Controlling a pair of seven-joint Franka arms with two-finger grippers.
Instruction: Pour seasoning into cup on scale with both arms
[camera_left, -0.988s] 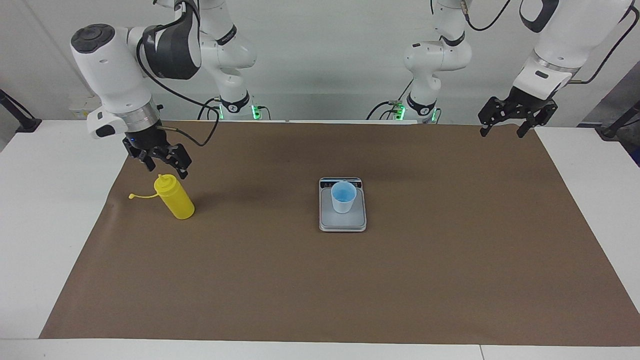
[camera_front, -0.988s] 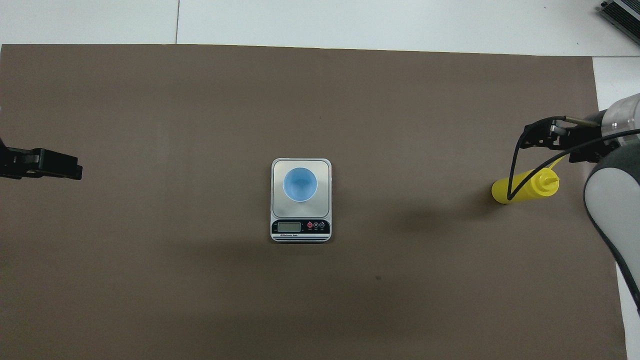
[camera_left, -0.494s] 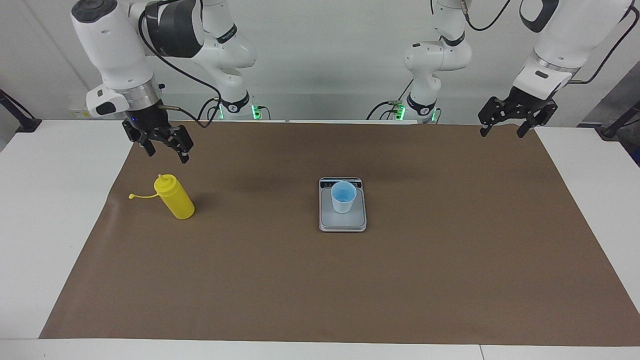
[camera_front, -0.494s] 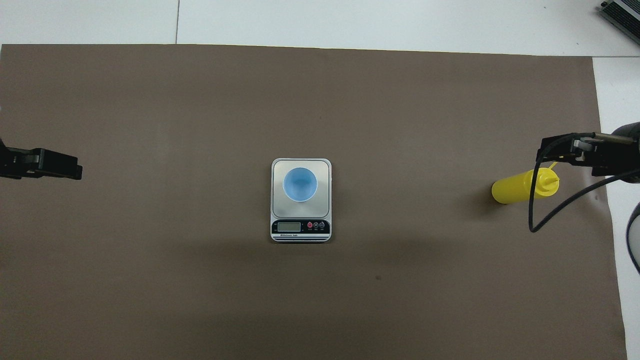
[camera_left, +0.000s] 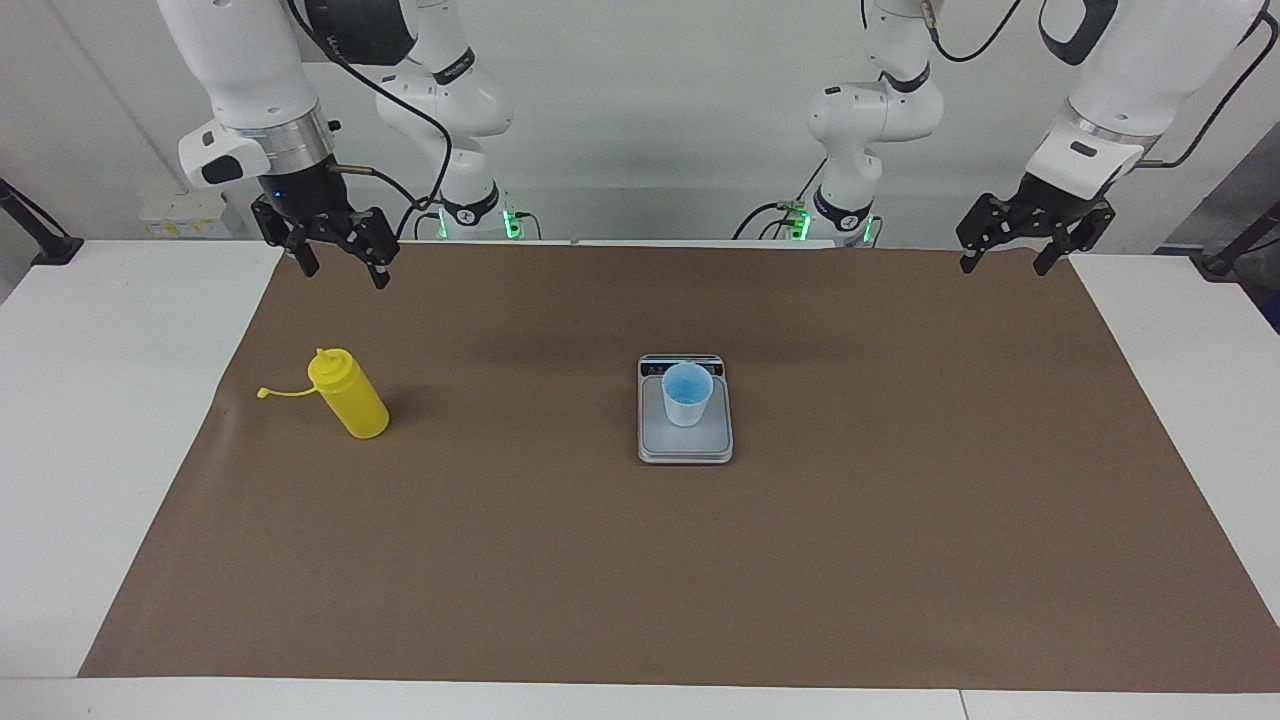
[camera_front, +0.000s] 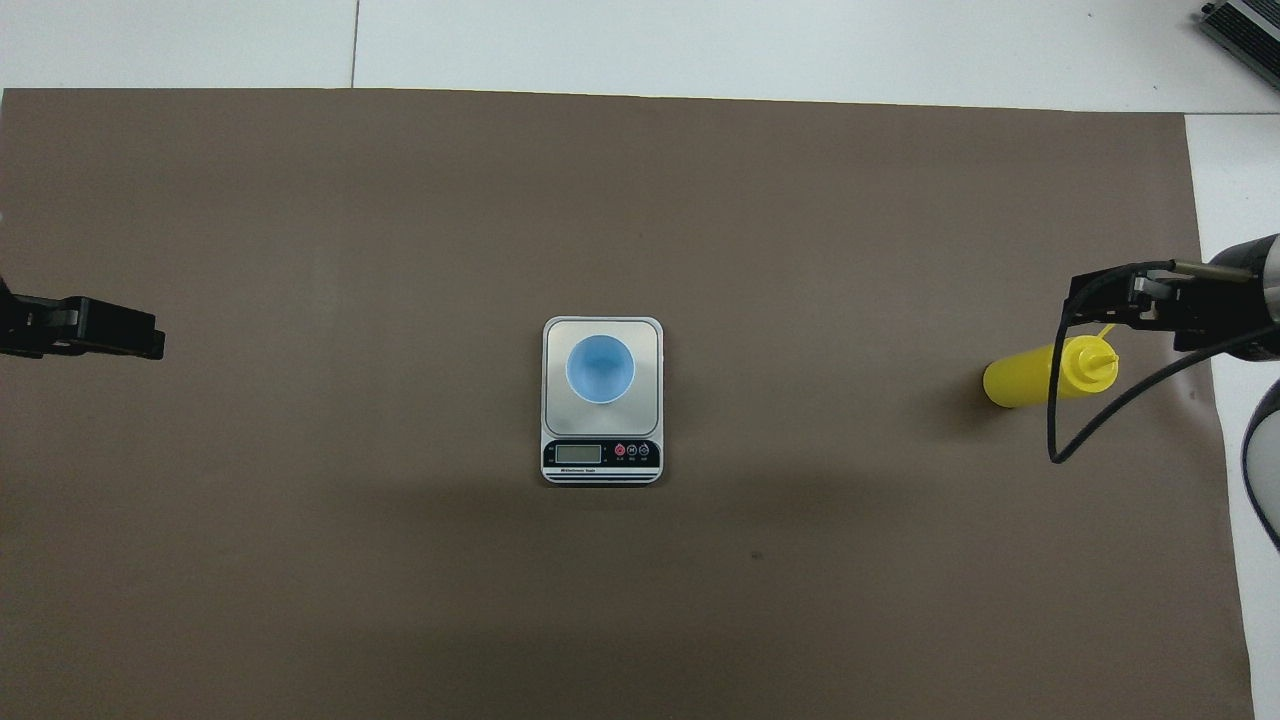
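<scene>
Both pincers are spread and empty. The right pincer (camera_left: 338, 262) has lifted away from the seasoning (camera_left: 350, 394), which stands alone toward the right arm's end of the bench; the left pincer (camera_left: 1008, 254) waits. Looks finished.

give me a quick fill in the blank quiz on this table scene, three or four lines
1. The light blue cup stands on the ____.
2. The squeeze bottle is coloured ____.
3. The squeeze bottle stands toward the ____ arm's end of the table.
4. The left claw and the right claw both hold ____.

Missing words: scale; yellow; right; nothing
</scene>
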